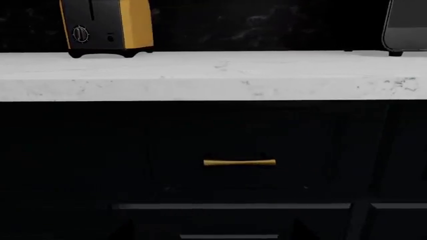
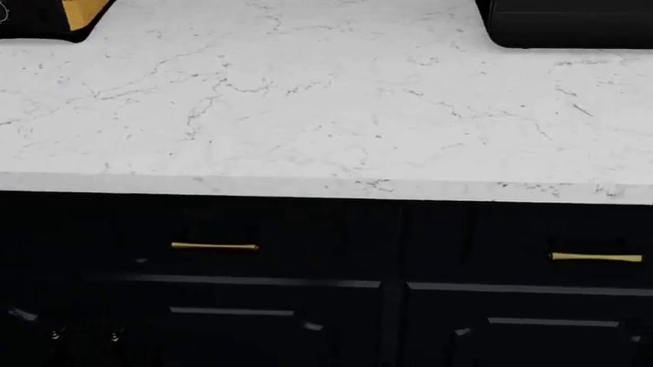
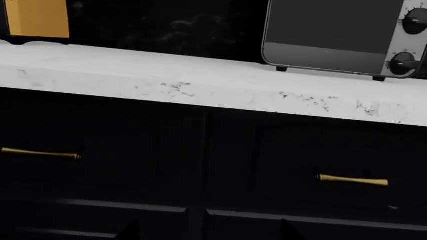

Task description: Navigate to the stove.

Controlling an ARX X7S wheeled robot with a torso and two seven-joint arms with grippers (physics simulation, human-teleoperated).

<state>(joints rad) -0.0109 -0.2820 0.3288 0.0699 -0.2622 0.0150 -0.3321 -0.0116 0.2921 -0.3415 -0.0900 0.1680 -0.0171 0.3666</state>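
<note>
A white marble-veined countertop [image 2: 306, 99] with a thick square edge spans dark navy cabinets [image 2: 286, 306] bearing slim brass bar handles [image 2: 214, 247]. A boxy yellow-and-black toaster [image 1: 107, 27] and a grey toaster oven [image 3: 340, 37] with round knobs sit on it. No stove shows in any view. Neither gripper is visible.

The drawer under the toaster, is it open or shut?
Shut: the drawer front lies flush with the neighbouring cabinet fronts, its gold handle level, below the countertop edge.
</note>
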